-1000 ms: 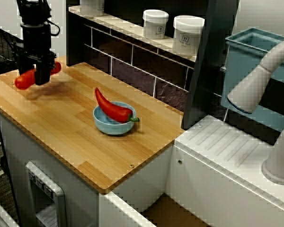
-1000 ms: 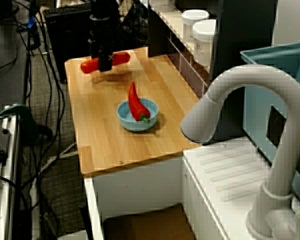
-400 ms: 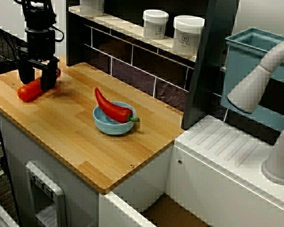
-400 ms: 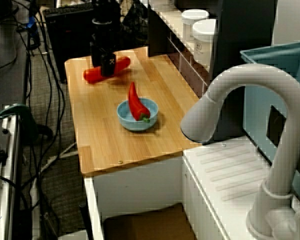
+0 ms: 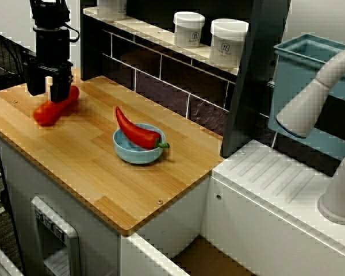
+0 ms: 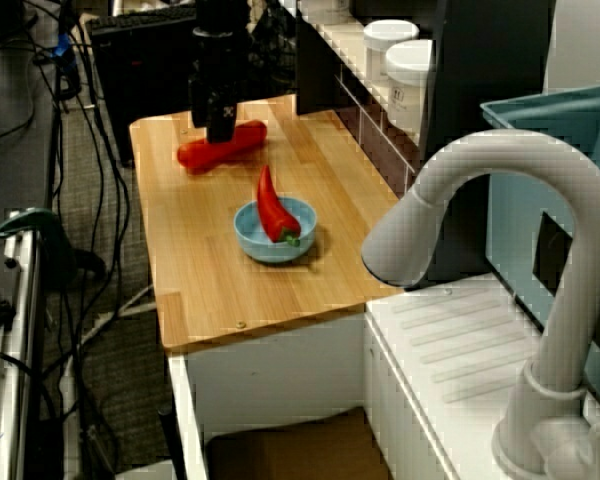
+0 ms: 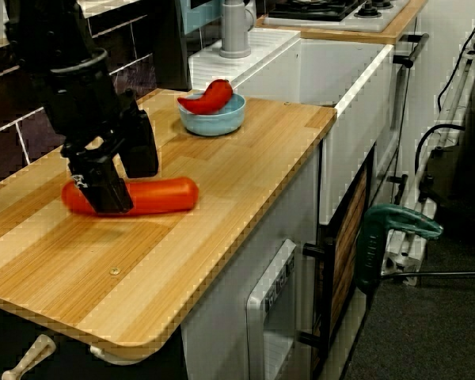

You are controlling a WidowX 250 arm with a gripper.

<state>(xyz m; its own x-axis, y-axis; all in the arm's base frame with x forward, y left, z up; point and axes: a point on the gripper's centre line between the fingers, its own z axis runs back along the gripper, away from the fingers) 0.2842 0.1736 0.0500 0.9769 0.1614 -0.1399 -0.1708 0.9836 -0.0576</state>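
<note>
Between the wide-spread pincer [image 7: 123,179] fingers [image 7: 108,190] the red pepper [image 7: 165,195] lies on the counter [image 7: 245,150].

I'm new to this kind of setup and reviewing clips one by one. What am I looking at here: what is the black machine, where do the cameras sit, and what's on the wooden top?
The black machine is a single robot arm that ends in two jaws. One camera looks down from beside the white faucet. A second looks along the counter from over the faucet. A third sits low at the arm's end of the counter.

On the wooden counter, a blue bowl holds a curved red chili. A long red pepper lies flat on the wood. The jaws stand open astride it, one on each side, so nothing is lifted. White jars stand on the shelf behind.
</note>
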